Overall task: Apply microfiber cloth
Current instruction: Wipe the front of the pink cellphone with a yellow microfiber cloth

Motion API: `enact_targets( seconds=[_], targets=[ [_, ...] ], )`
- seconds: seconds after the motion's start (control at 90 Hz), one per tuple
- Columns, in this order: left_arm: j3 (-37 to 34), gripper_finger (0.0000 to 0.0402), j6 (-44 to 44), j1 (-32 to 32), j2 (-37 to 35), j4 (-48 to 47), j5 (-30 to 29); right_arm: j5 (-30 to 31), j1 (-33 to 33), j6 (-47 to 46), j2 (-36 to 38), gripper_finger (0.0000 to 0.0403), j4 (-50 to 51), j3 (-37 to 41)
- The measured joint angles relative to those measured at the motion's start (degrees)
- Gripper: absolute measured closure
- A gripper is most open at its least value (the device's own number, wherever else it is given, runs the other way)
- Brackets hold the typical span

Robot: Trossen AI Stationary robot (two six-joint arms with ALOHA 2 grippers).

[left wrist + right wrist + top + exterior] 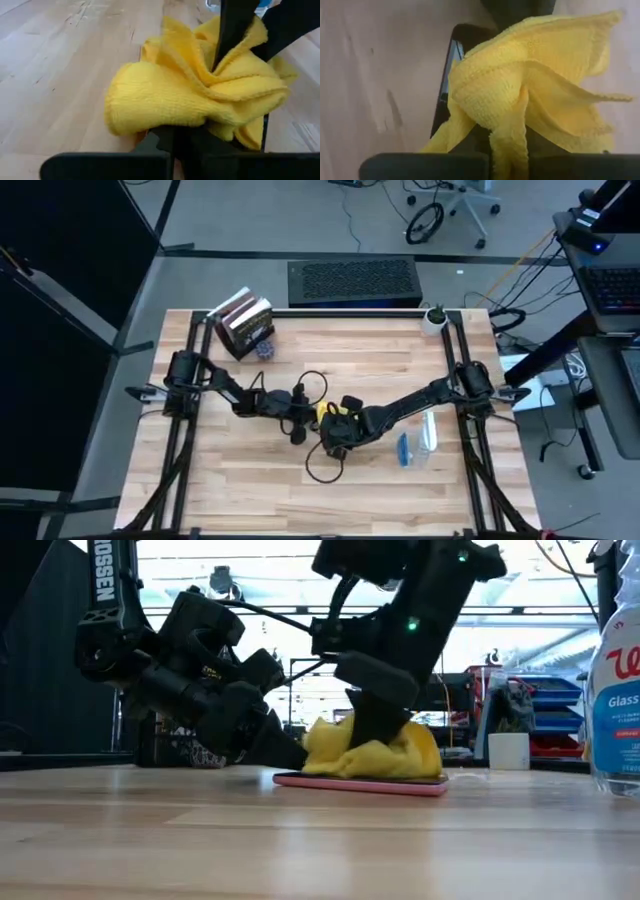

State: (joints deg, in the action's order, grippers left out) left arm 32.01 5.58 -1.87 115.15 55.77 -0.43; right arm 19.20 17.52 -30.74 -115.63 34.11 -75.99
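Observation:
The bright yellow microfiber cloth (372, 753) lies bunched on a dark smartphone in a pink case (360, 783), flat on the table's middle. My right gripper (507, 152) comes down from above and is shut on the cloth (328, 412). My left gripper (172, 145) reaches in low from the table's left, its shut fingertips at the phone's left end (285, 778). The cloth covers most of the phone (454, 75). My left gripper slants down from the table's left, and its shut fingertips (292, 758) meet the phone's left end. The cloth and the fingers hide whether they press on it or grip it. The phone lies flat on the table. My right gripper pinches a gathered fold of the cloth (509, 131) between its two fingers, several layers thick. The fingers (385, 715) come from above, pointing down. The cloth spreads in ruffles around the fingers, and its underside rests on the phone's screen.
A clear spray bottle with a blue label (615, 670) stands at the right (426, 434). A stack of books (245, 325) is at the far left, a white cup (433, 318) at the far right. A black cable loop (322, 470) lies near my grippers.

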Motion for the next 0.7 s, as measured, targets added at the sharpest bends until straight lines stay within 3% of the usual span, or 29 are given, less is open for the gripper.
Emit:
enact_targets(
  seconds=[0.367,0.433,0.567,0.7],
  targets=[
    [0.00,0.0402,0.00,0.02,0.00,-0.02,0.02,-4.33,5.77,-4.86,3.57,0.0394,17.67,0.55],
    [0.00,0.0402,0.00,0.02,0.00,-0.02,0.02,-3.02,5.41,-5.87,5.35,0.0394,15.82,0.30],
    [0.00,0.0402,0.00,0.04,0.00,-0.02,0.02,5.22,3.59,-3.88,8.10,0.0394,6.82,-0.66],
    [0.01,0.0402,0.00,0.04,0.00,-0.02,0.02,5.55,1.14,1.33,7.39,0.0394,-4.60,-0.60]
  ],
)
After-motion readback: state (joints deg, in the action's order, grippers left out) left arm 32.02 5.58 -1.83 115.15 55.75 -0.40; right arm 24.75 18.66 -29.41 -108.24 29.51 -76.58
